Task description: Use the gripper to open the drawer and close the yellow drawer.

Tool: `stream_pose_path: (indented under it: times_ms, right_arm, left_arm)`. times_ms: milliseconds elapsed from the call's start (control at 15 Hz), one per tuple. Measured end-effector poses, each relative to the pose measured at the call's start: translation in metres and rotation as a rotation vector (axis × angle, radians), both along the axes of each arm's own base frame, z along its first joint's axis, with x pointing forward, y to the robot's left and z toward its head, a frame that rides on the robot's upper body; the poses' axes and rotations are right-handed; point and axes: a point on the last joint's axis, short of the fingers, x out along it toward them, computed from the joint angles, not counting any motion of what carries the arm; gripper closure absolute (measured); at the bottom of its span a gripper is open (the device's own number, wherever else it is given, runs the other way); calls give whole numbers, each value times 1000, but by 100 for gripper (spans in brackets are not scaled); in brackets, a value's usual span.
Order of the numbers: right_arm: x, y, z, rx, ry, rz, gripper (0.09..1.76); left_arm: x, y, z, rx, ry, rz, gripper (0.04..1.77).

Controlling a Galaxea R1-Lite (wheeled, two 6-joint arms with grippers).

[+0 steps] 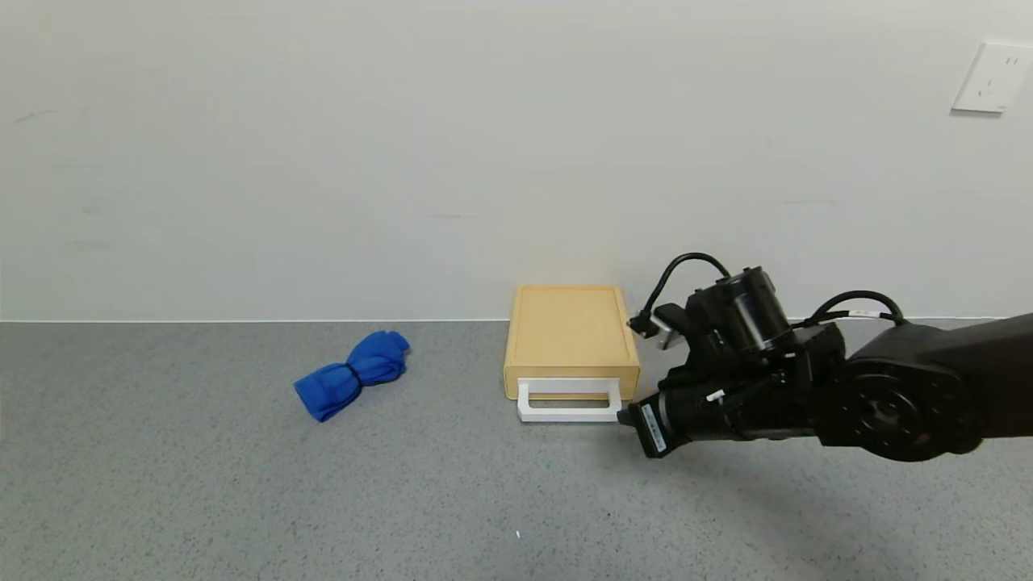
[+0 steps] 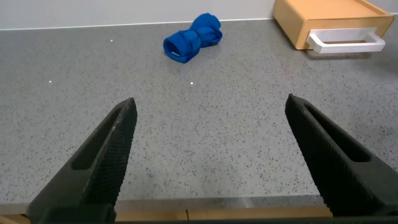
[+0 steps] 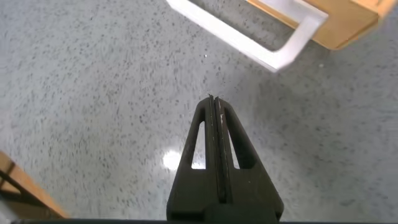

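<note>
The pale yellow drawer (image 1: 571,335) sits flat on the grey table by the back wall, its white loop handle (image 1: 569,402) facing me and its tray looking pushed in. My right gripper (image 1: 623,418) is shut and empty, low over the table just right of the handle's right corner. In the right wrist view its closed fingertips (image 3: 211,101) point at the table a short way from the handle (image 3: 249,43) and drawer front (image 3: 339,18), not touching. My left gripper (image 2: 211,106) is open and empty near the table's front edge, far from the drawer (image 2: 323,18).
A bundled blue cloth (image 1: 353,375) lies left of the drawer; it also shows in the left wrist view (image 2: 191,38). A wall socket (image 1: 991,77) is at the upper right. The table's wooden front edge (image 2: 186,214) is just below the left gripper.
</note>
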Motion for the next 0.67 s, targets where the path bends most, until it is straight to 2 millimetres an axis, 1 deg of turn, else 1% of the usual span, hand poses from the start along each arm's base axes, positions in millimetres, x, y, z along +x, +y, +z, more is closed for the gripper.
stream_pose_path:
  times_ms: [267,400,467,533,667]
  right_arm:
    - [-17,-25,20,23,-43,-21,173]
    - [-22,-38,27,30,-58,-49,173]
    - [-23,-44,28,31,-61,-62,163]
    - [-24,-48,29,31,-62,-72,145]
    - [-26,-54,31,46,-64,-76,116]
  left_arm:
    - [0,0,0,0,0,0,9]
    - [0,0,0,0,0,-1,9]
    - [0,0,0,0,0,0,9]
    - [0,0,0,0,0,0,9]
    - [0,0,0,0,0,0,9]
